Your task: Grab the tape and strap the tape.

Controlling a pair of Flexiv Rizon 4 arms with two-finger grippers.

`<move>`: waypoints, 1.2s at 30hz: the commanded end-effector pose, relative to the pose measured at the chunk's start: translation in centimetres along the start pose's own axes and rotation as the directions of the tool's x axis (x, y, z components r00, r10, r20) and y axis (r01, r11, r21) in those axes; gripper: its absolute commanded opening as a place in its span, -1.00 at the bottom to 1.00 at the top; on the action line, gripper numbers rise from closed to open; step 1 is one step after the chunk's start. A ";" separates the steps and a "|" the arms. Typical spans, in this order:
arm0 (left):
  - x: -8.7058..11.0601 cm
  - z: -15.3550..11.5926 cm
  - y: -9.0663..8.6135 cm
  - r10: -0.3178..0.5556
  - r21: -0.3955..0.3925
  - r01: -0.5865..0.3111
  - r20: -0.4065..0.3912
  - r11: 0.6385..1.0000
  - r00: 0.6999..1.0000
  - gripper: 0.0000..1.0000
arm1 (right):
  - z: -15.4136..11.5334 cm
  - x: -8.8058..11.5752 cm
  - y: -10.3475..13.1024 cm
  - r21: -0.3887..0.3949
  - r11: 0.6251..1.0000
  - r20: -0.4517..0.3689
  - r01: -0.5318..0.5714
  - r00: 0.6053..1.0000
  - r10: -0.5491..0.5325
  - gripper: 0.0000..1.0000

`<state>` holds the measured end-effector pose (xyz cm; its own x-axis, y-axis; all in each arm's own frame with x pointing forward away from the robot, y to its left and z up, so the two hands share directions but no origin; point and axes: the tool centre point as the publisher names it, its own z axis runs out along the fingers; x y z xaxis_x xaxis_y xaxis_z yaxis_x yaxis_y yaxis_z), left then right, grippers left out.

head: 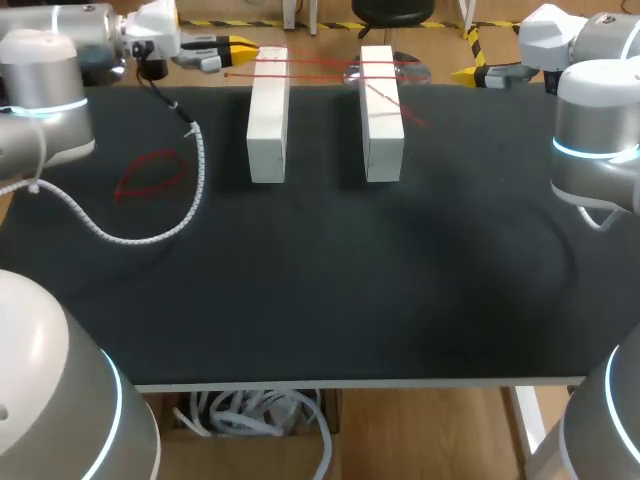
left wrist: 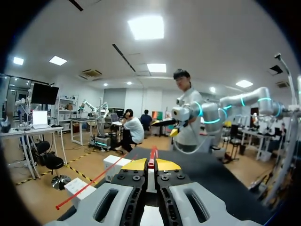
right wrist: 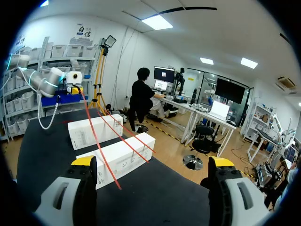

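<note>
Two white blocks stand side by side at the table's far side, the left block [head: 268, 115] and the right block [head: 381, 115]. Thin red tape [head: 320, 63] runs in lines across both their tops, and one strand slants down over the right block. My left gripper [head: 240, 47], to the left of the left block's far end, is shut on the red tape [left wrist: 151, 157], which is pinched between its yellow tips. My right gripper [head: 472, 57] hangs open to the right of the right block, with nothing between its fingers [right wrist: 84, 165]. Ahead of it lie both blocks [right wrist: 120, 160] and the tape strands [right wrist: 101, 150].
A loose loop of red tape [head: 150, 175] lies on the black table [head: 330, 290] at the left. A white coiled cable [head: 150, 235] from my left arm sags onto the table beside that loop.
</note>
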<state>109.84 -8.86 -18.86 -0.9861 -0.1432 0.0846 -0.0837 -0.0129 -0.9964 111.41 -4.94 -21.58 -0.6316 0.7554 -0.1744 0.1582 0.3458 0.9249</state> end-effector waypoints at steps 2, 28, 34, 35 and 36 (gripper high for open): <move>0.9 0.9 -1.3 -0.033 0.026 0.030 0.118 0.999 0.992 -1.00 | 0.0 0.0 0.0 -0.001 1.000 -0.001 0.000 1.000 0.000 1.00; 4.2 3.4 -5.5 0.014 0.199 -0.026 0.060 0.980 0.998 -1.00 | 0.0 0.0 0.0 -0.001 1.000 -0.001 0.000 1.000 0.000 1.00; 4.5 3.8 -6.3 0.011 0.226 -0.025 0.061 0.974 0.998 -1.00 | 0.0 0.0 0.0 -0.001 1.000 -0.001 0.000 1.000 0.000 1.00; 4.5 3.8 -6.4 0.007 0.232 -0.021 0.060 0.973 0.998 -1.00 | 0.0 0.0 0.0 -0.001 1.000 -0.001 0.000 1.000 0.000 1.00; 4.5 3.9 -6.6 0.003 0.236 -0.017 0.058 0.972 0.998 -1.00 | 0.0 0.0 0.0 -0.001 1.000 -0.001 0.000 1.000 0.000 1.00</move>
<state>106.61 -13.06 -12.01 -0.9774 -0.1953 0.0803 -0.0315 -0.2411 -0.9700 111.41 -4.94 -21.58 -0.6316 0.7554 -0.1744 0.1581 0.3457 0.9249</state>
